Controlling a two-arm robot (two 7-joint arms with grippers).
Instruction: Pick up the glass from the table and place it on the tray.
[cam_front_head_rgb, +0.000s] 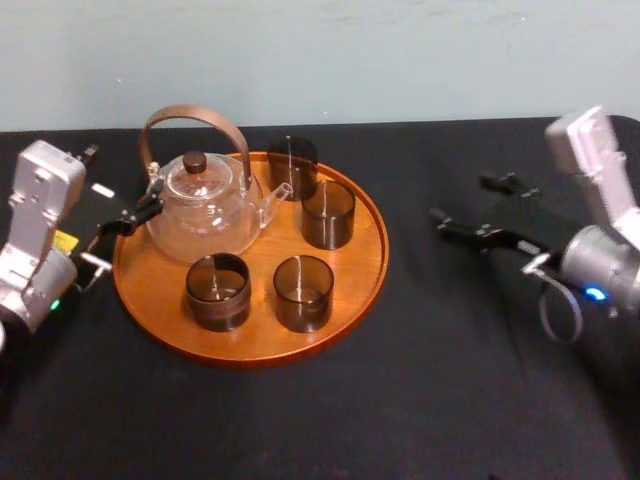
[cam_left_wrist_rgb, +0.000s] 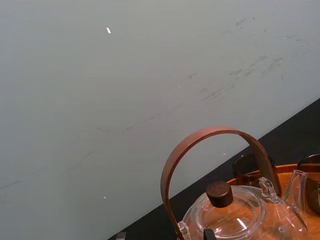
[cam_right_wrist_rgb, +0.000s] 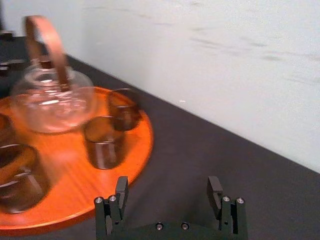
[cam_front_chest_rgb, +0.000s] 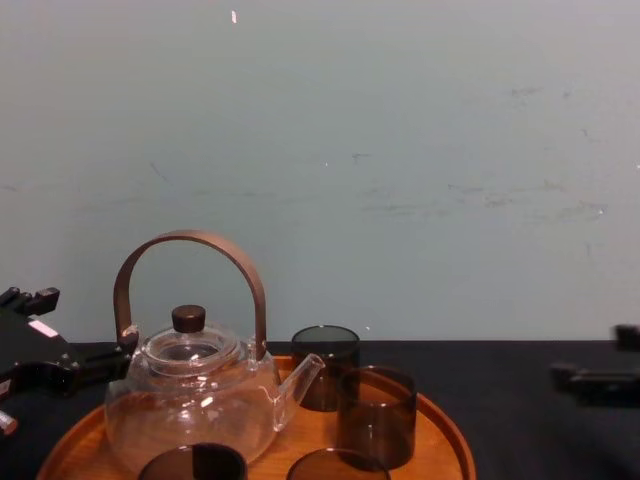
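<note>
At 9 o'clock of the tray, the left pincer is held well above the black surface, its fingers apart and empty, one tip close to the base of the glass teapot's handle; whether it touches there I cannot tell. The teapot, clear with a brown hoop handle and a dark knob on its lid, stands upright on the tray at about 10 o'clock, with its spout pointing toward 3 o'clock. Four smoky glasses stand upright on the tray, apart from one another: the first glass at 7 o'clock, the second glass near 12 o'clock just beyond the spout, the third glass at 5 o'clock, and the fourth glass at 2 o'clock. Well off the tray at 3 o'clock, the right pincer hovers above bare surface, fingers spread wide with nothing between them, pointing back toward the tray.
</note>
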